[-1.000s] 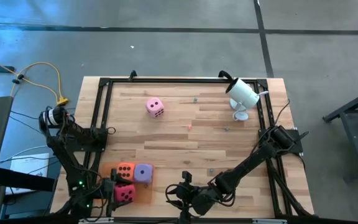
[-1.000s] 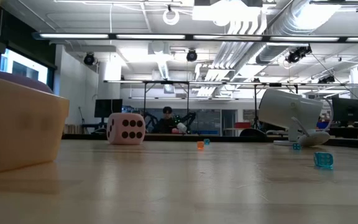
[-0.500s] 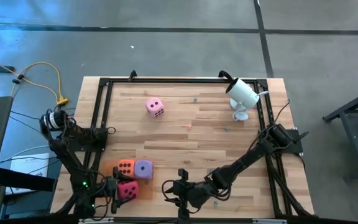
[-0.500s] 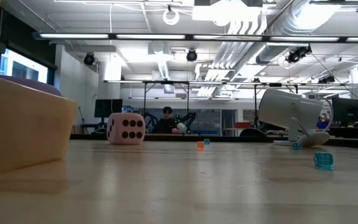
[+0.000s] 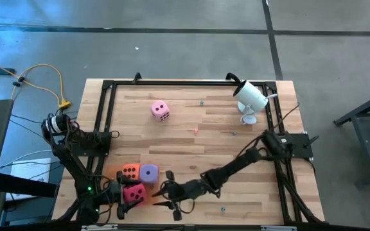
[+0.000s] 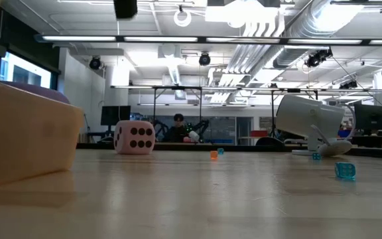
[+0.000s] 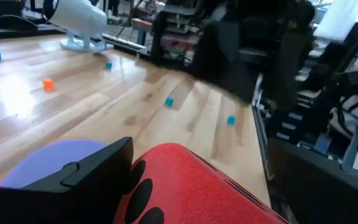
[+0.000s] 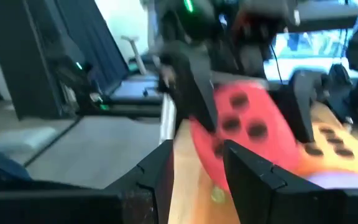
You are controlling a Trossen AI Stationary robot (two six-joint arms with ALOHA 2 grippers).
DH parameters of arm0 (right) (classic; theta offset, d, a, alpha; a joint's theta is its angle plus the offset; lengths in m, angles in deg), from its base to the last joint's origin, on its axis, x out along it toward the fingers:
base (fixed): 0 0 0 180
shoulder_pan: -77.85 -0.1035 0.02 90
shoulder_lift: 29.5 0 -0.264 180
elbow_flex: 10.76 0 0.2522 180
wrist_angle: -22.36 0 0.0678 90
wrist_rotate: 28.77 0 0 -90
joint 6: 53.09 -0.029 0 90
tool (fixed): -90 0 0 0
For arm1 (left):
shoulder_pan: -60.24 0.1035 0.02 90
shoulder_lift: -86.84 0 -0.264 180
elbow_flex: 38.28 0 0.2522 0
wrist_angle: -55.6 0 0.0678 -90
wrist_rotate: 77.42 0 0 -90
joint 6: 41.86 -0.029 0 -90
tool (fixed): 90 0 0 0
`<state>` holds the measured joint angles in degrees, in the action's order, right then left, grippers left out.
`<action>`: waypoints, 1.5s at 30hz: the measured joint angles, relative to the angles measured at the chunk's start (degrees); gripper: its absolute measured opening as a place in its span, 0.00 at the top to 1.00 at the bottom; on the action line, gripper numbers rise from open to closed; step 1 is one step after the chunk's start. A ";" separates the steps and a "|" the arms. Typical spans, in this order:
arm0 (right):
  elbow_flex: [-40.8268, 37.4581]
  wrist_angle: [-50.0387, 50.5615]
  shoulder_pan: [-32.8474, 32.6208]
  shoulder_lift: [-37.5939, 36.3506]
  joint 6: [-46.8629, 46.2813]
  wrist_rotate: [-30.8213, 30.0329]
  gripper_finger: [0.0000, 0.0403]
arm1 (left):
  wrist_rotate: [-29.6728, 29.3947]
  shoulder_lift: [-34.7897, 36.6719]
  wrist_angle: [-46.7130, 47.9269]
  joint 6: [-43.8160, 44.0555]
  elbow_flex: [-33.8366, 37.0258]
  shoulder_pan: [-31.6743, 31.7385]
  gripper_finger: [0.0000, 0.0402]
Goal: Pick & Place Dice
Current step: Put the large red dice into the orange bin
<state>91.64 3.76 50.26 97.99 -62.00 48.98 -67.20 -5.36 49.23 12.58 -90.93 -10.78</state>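
Jaws spread wide on either side of the magenta die point(image 5: 131, 195), the left gripper point(image 5: 122, 200) sits at the near left corner of the table point(image 5: 191, 144); whether its fingers actually press the cube cannot be told from these views. Facing it from just beside, the right gripper point(image 5: 170, 194) holds its own fingers point(image 8: 253, 171) only partly apart with nothing between them, the magenta die filling its wrist view ahead.

Touching the magenta die on the far side, the orange die point(image 5: 130, 172) and the purple die point(image 5: 148, 174) stand pressed together, all three clustered at the tall-sided orange box point(image 5: 148, 199) that peeks out beneath them. Farther off, alone on bare wood, the light pink die point(image 5: 159, 110) rests well apart from both arms. A white mug point(image 5: 251, 97) on its stand occupies the far right corner, with a few tiny coloured cubes point(image 7: 169, 101) scattered between.

The risk here looks like crowding: two grippers converge on one soft cube, and a further advance by the right arm could knock the fingers together, or shove the magenta die into its neighbours and push the orange and purple dice out of place.
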 joint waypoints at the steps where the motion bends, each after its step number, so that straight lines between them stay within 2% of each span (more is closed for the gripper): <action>1: 0.02 -0.67 0.45 0.52 0.00 0.49 0.69 | -0.01 0.02 -0.76 -0.84 -0.02 0.03 0.12; 8: 1.39 -5.43 3.36 3.34 -0.03 8.23 0.72 | 1.53 0.02 -1.28 -2.32 -0.02 1.14 0.12; 14: 4.10 2.91 3.84 3.29 -2.10 6.65 0.80 | 1.61 0.02 -1.37 -3.43 -0.02 1.79 0.12; 20: 4.27 4.46 4.03 3.27 -3.02 4.42 0.87 | 1.65 0.04 -2.28 -3.46 -0.02 2.97 0.12; 29: 4.26 5.26 5.28 3.27 -4.63 5.32 0.98 | 1.82 0.08 -2.45 -4.09 -0.02 4.59 0.12; 32: 4.26 5.31 5.99 3.27 -4.81 7.82 0.99 | 3.91 0.09 -3.37 -5.26 -0.02 5.44 0.12; 38: 4.25 6.30 5.94 3.32 -4.83 8.08 0.99 | 10.28 0.11 -6.71 -10.74 0.00 8.14 0.12; 45: 7.43 7.55 6.25 9.75 -9.06 10.45 0.99 | 10.22 0.20 -10.39 -15.43 -0.05 8.79 0.12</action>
<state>99.07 11.31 56.51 107.74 -71.05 59.43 -56.98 -5.17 38.84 -2.85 -90.98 -2.00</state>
